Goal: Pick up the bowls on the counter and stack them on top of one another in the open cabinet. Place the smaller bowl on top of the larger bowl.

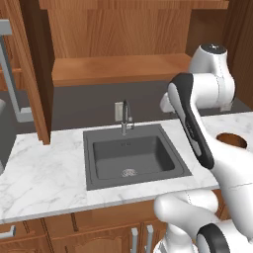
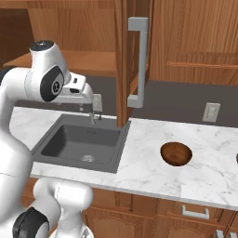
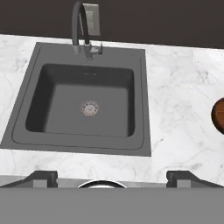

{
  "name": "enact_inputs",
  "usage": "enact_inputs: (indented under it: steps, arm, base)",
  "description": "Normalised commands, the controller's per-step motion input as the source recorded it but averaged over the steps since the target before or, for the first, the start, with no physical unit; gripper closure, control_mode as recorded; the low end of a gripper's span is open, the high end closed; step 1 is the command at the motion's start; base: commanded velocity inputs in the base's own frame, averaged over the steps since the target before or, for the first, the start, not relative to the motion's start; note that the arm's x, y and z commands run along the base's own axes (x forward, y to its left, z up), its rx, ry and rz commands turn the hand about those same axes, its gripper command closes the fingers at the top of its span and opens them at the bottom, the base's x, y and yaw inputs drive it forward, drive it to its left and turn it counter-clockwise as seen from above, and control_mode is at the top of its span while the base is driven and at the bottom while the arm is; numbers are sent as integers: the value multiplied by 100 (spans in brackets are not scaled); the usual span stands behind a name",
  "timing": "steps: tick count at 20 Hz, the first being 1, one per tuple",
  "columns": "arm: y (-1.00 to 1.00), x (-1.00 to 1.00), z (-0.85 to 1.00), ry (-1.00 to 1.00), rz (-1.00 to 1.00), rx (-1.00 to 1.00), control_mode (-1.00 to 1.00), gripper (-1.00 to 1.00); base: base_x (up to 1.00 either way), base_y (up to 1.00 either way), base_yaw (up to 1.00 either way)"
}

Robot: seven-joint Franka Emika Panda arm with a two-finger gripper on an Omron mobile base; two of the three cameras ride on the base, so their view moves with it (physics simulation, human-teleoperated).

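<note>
Now reaching | fingers (image 3: 112, 178) spread wide, empty, over sink (image 3: 83, 105) | swing toward smaller bowl (image 2: 176, 153) beside sink, descend centred on rim

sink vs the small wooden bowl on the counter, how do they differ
The sink is rectangular, dark grey and set into the counter; the small wooden bowl is round, reddish-brown and sits on top of it. The sink is much larger and has a drain; the bowl's inside is plain. Both look empty.
</note>
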Motion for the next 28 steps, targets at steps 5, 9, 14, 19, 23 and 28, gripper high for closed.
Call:
enact_inputs:
  steps: [5, 9, 14, 19, 23, 28]
  arm:
    - [0, -29, 7, -9, 0, -1, -100, -100]
    - [2, -31, 3, -10, -1, 0, -100, -100]
    - [4, -32, 0, -3, -3, 3, -100, -100]
    - [1, -34, 0, 0, -3, 3, -100, -100]
    - [0, -8, 0, 0, 0, 1, 100, -100]
    - [0, 0, 0, 0, 0, 0, 100, -100]
  base:
    - [0, 0, 0]
    - [0, 0, 0]
    - [0, 0, 0]
    - [0, 0, 0]
    - [-21, 0, -1]
    - [-36, 1, -3]
